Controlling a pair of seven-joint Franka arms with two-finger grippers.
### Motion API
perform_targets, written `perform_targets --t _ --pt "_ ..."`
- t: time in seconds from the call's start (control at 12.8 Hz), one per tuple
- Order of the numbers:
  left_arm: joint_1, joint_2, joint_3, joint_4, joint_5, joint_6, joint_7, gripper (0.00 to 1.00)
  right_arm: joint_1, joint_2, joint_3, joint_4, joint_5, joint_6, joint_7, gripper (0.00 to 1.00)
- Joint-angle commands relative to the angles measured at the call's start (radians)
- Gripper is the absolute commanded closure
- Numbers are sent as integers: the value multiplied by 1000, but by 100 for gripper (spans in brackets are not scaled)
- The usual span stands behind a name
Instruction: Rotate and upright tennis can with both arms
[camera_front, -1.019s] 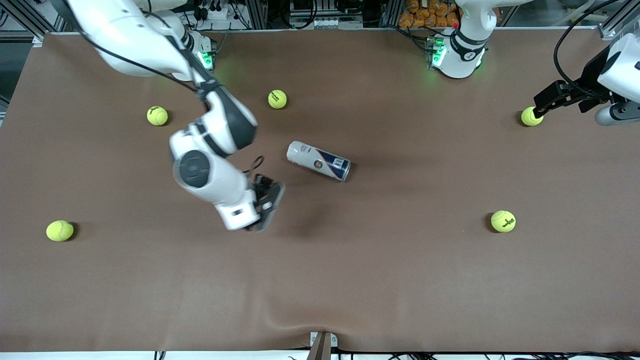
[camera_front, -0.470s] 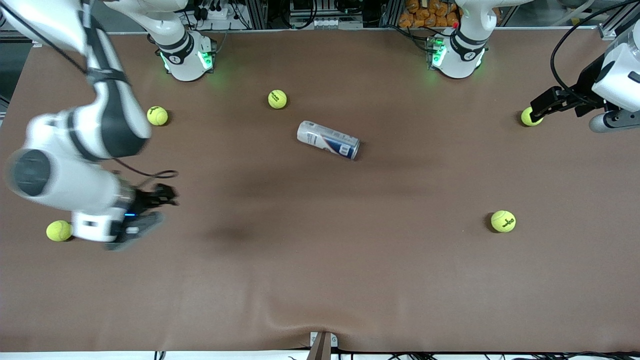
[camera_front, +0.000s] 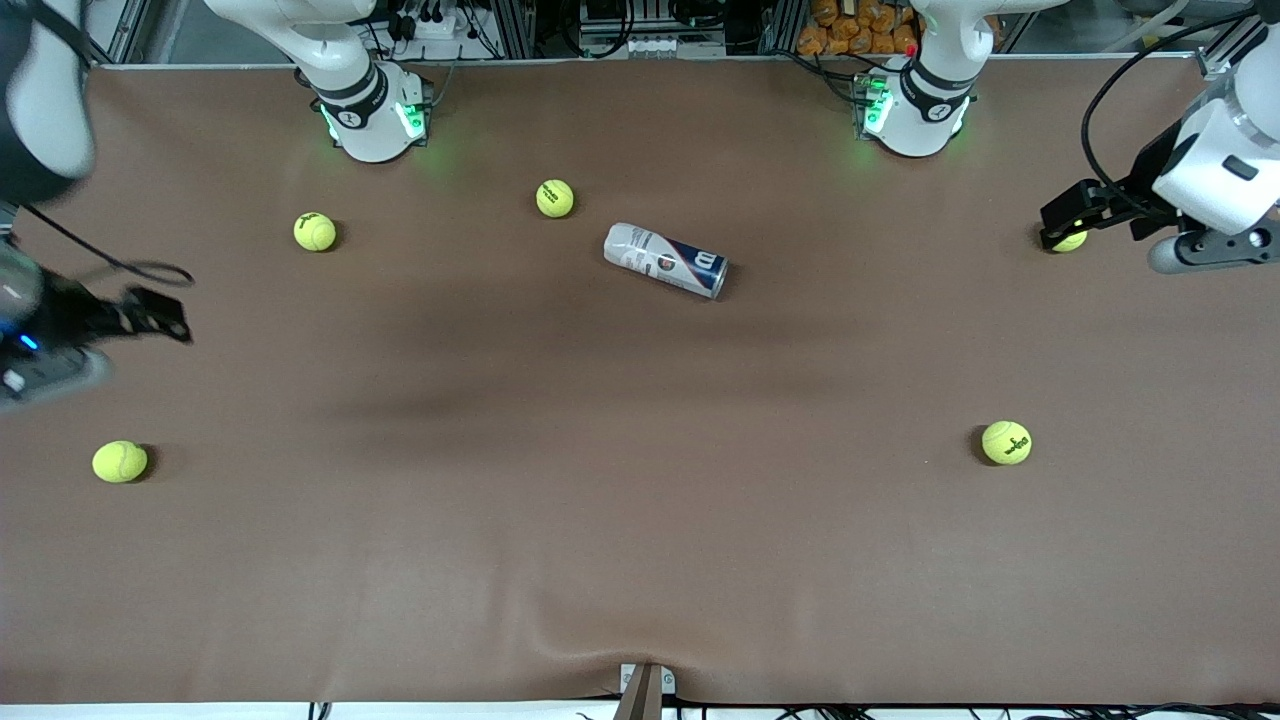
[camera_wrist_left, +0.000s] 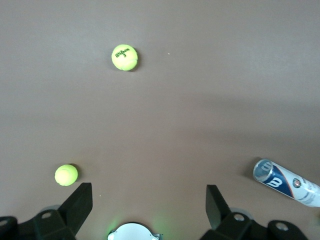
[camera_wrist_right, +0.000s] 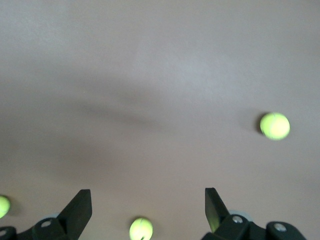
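The tennis can (camera_front: 665, 260) lies on its side on the brown table, mid-table, its white end toward the right arm's end and its navy, silver-rimmed end toward the left arm's end. It also shows in the left wrist view (camera_wrist_left: 287, 182). My right gripper (camera_front: 160, 315) is open and empty, up in the air at the right arm's end of the table, well away from the can. In its wrist view (camera_wrist_right: 147, 202) the jaws stand wide apart. My left gripper (camera_front: 1060, 215) is open and empty over a tennis ball (camera_front: 1072, 241) at the left arm's end; its wrist view (camera_wrist_left: 148, 200) shows the jaws wide apart.
Other tennis balls lie scattered: one (camera_front: 555, 198) close to the can, one (camera_front: 315, 231) toward the right arm's end, one (camera_front: 120, 461) below the right gripper, one (camera_front: 1006, 442) nearer the front camera. The arm bases (camera_front: 372, 110) (camera_front: 915, 105) stand along the table's top edge.
My right arm has swung from beside the can out to the right arm's end of the table. The can has rolled farther from the front camera. My left gripper has shifted slightly.
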Motion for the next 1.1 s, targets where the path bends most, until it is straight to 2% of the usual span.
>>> perform_targets --t 0.0,0.16,0.39,0.47,0.63,0.71,1.02 --pt "4 24 -2 -25 -52 -1 17 0 -15 -116 -3 -43 21 -83 128 0" --pt "7 44 0 -63 -106 4 17 0 -53 -151 10 -36 22 -146 194 0" --pt "3 113 0 -100 -172 8 7 0 -76 -156 11 -17 22 -152 199 0" --pt "3 136 0 -123 -206 28 7 0 -92 -156 16 -16 24 -154 211 0" --pt "6 152 0 -224 -323 110 8 0 -92 -156 14 2 24 -187 254 0" --pt "0 156 -2 -268 -347 144 17 0 -89 -156 14 27 24 -216 280 0" --pt "-19 236 -45 -353 -508 249 71 0 -69 -195 24 53 21 -286 464 0"
